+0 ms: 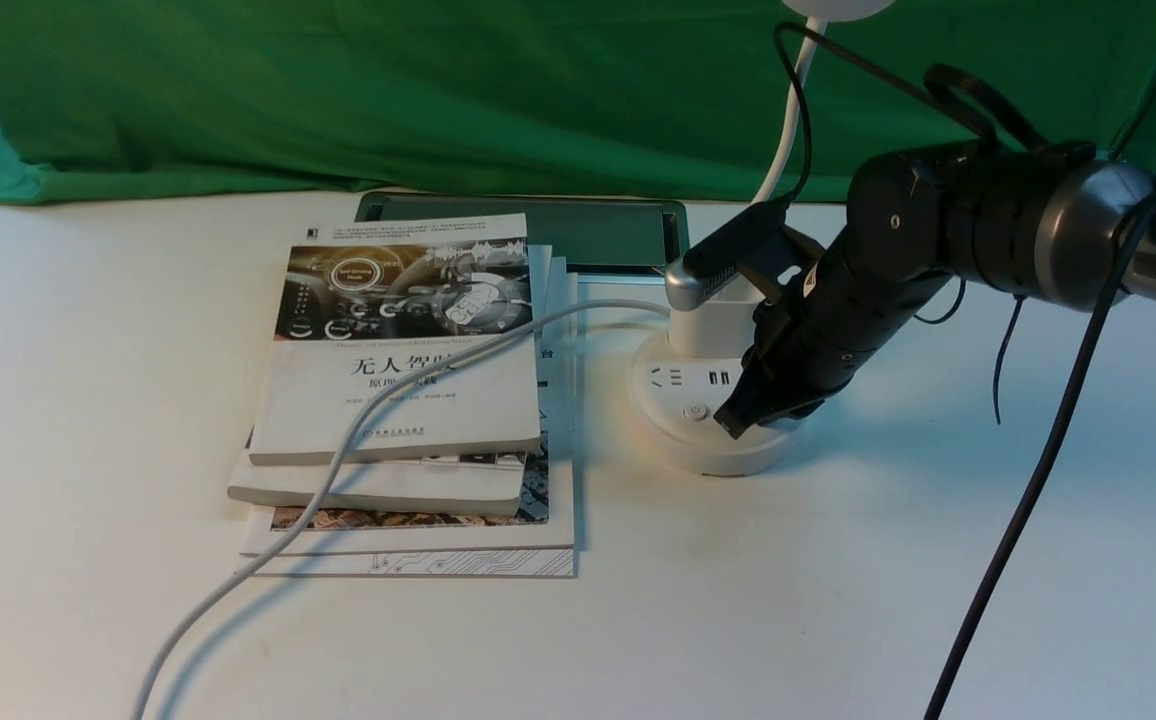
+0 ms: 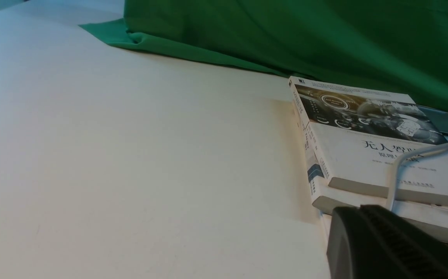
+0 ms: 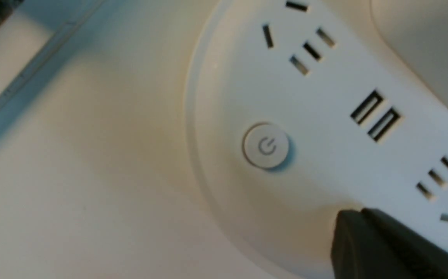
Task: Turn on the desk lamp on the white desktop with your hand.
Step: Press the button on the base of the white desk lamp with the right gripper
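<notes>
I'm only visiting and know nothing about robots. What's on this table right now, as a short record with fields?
Setting: white desktop, green cloth behind
Lamp: desk lamp, round base with sockets; head cut off by the frame
Arm: right end effector shut, tip over the lamp base
Button: power button beside the tip, uncovered
Nearby: stack of books, white cable lying across it

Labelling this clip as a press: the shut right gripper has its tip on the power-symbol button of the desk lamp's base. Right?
Not quite. The right wrist view shows the power-symbol button uncovered: the shut right gripper has its tip beside that button, over the desk lamp's base, not on it.
</notes>
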Available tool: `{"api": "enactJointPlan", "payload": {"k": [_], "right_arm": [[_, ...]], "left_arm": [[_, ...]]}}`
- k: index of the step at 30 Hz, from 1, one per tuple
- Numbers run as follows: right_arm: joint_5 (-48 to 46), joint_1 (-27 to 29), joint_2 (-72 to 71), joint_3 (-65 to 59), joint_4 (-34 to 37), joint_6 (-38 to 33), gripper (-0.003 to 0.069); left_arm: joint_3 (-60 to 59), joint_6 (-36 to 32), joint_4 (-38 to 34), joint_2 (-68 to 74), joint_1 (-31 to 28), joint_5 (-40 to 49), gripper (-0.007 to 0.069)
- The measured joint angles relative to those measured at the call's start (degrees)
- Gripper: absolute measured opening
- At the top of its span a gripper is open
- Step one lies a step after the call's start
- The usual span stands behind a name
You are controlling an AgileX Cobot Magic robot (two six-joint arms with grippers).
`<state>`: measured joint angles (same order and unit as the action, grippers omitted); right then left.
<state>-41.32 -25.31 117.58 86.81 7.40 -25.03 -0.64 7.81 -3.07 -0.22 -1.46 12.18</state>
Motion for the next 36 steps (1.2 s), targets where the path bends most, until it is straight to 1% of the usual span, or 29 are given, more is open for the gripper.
{"api": "enactJointPlan", "payload": {"k": [8, 27, 36], "right_arm": [[2.6, 0.0, -1.3, -0.1, 0.0, 0.0, 0.0030], [1.5, 0.0, 0.9, 0.2, -0.1, 0.0, 0.0030], [0.3, 0.0, 2.2, 1.3, -0.1, 1.2, 0.0030]], "left_arm": [[0.0, 0.0, 0.0, 0.0, 0.0, 0.0, 0.0021], [0.0, 0.0, 0.0, 0.0, 0.0, 0.0, 0.0021], [0.0, 0.0, 0.0, 0.0, 0.0, 0.0, 0.0021]]}}
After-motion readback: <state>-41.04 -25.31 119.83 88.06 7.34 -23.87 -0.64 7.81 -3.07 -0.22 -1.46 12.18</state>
